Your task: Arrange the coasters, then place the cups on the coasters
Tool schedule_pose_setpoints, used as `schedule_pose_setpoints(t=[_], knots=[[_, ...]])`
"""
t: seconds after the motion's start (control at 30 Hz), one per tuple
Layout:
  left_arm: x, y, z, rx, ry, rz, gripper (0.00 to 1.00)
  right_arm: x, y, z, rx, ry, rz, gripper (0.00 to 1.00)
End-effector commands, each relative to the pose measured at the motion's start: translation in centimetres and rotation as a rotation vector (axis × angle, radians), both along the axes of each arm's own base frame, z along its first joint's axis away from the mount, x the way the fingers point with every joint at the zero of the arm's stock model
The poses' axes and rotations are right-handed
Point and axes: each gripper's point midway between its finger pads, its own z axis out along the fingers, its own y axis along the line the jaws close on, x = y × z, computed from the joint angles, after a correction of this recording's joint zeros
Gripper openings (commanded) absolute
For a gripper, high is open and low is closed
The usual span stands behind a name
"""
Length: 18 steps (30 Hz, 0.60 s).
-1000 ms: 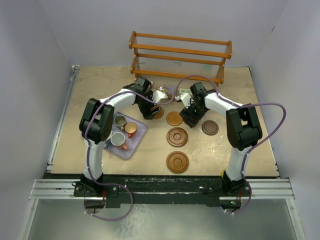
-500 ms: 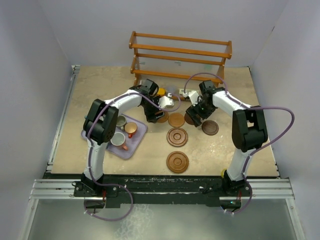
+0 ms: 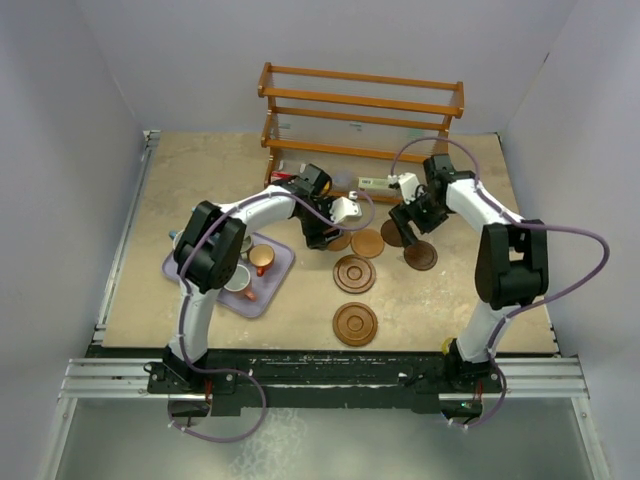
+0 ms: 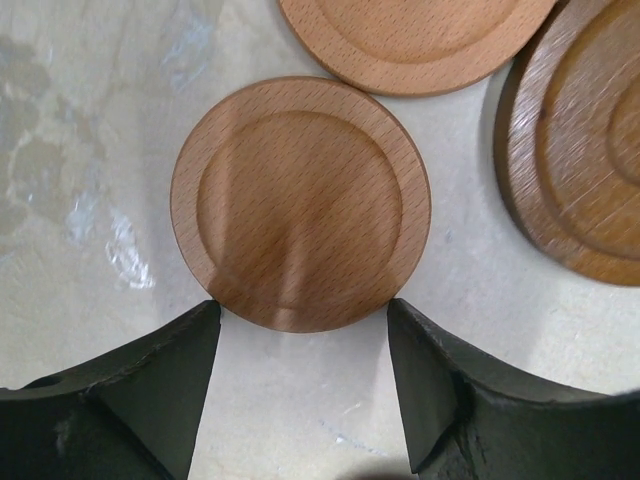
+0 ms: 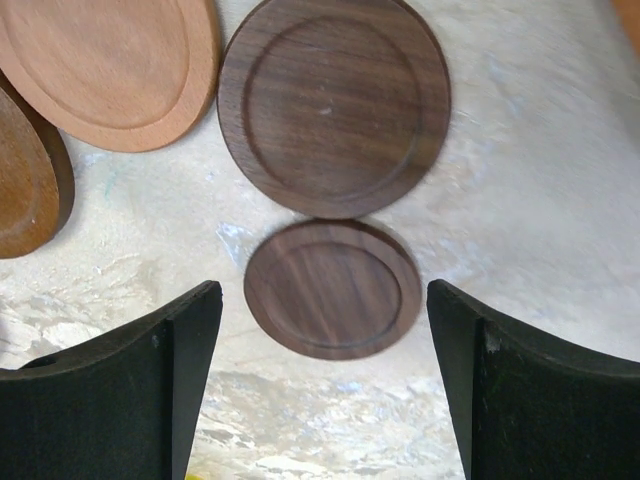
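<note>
A light brown coaster lies flat on the table, and my left gripper is open with its fingertips against that disc's near rim on both sides. A second light brown coaster and a grooved one lie just beyond. My right gripper is open wide around a dark brown coaster without touching it; the other dark coaster lies further on. From above, the left gripper and right gripper flank the coaster row. Cups stand on the lavender tray.
A wooden rack stands at the back, with a small white box in front of it. Two grooved coasters lie nearer the arm bases. The left arm reaches over the tray's far corner.
Both grippers have moved to the right. The left jaws have narrowed onto the light brown coaster's rim. The other light coaster has shifted right, and a second dark coaster still shows by the right gripper.
</note>
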Motion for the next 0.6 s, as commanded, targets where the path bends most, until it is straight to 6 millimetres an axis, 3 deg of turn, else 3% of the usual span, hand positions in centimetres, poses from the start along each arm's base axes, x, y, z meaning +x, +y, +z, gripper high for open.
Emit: schedule_pose_setpoints(t=[0.0, 0.23, 0.57], knots=[[-1.9, -1.9, -2.2, 0.002, 0.069, -0.017, 0.64, -0.3, -1.0, 2.9, 0.036, -0.053, -0.032, 0.85], [-2.6, -4.4, -2.2, -0.015, 0.083, -0.046, 0.64, -1.0, -2.4, 2.6, 0.040, -0.044, -0.067, 0.85], [-3.3, -6.1, -2.0, -0.059, 0.120, -0.054, 0.61, -1.3, -2.5, 2.4, 0.052, -0.030, -0.092, 0.85]])
